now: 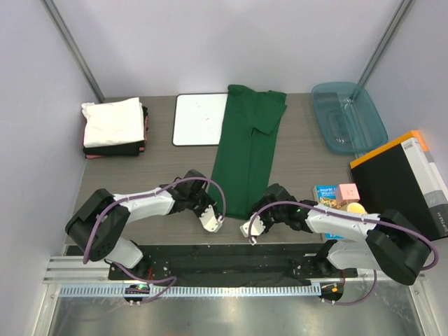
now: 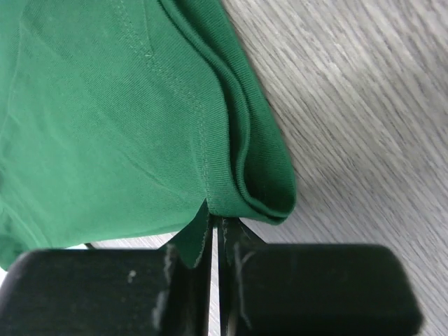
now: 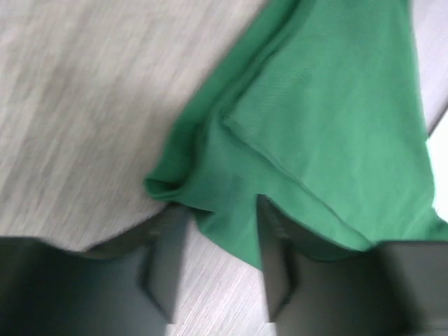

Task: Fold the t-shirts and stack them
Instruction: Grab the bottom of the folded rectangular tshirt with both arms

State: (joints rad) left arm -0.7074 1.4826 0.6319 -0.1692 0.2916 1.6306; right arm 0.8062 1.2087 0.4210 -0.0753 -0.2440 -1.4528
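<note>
Near hem of green t-shirt (image 1: 245, 154): left jaws pinch one corner, right jaws stand spread astride the other. Shirt lies lengthwise up the desk (image 1: 308, 168); you likely clamp right next, then fold the hem toward the collar.

Top view: bright, even, diffuse light — soft shadows only, glare on the metal sheet (image 1: 224, 318) at the near edge. Left wrist view sharp. Right wrist view blurred — shirt (image 3: 315, 126) weave soft.
</note>
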